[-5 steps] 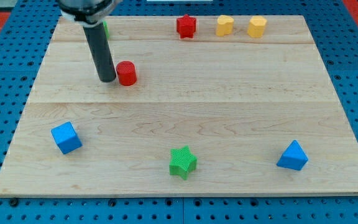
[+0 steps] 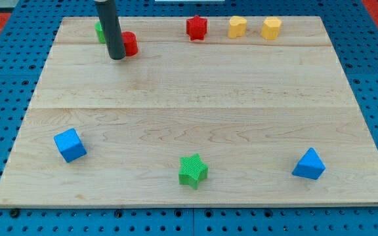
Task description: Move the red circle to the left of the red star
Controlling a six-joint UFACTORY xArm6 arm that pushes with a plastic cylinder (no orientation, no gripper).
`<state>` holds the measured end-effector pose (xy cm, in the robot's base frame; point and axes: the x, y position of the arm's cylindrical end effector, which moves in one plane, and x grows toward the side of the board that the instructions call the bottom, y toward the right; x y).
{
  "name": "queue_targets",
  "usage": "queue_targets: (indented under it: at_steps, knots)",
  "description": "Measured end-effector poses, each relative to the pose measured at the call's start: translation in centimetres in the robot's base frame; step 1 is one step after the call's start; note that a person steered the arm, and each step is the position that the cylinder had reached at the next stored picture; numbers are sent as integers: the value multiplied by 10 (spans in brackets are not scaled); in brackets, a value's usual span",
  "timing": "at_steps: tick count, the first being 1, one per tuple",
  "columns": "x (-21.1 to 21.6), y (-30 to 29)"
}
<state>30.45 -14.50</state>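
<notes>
My tip (image 2: 117, 58) rests on the wooden board (image 2: 189, 131) near its top-left corner, a bare rod with nothing to open, close or hold. The red circle (image 2: 130, 43) sits just at the tip's right and slightly above, touching or nearly so, half hidden by the rod. A green block (image 2: 100, 31) peeks out behind the rod on the left; its shape I cannot tell. The red star (image 2: 197, 27) lies well to the circle's right along the top edge, with bare wood between them. Little room remains above the circle before the board's top edge
</notes>
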Motion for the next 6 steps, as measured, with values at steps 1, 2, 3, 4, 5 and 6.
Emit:
queue_targets:
  at_steps: [1,2,3,4,5,6]
  knots:
    - [-20,0]
    - [-30,4]
    - [-35,-14]
    - [-47,23]
    - [-67,45]
    - [-43,47]
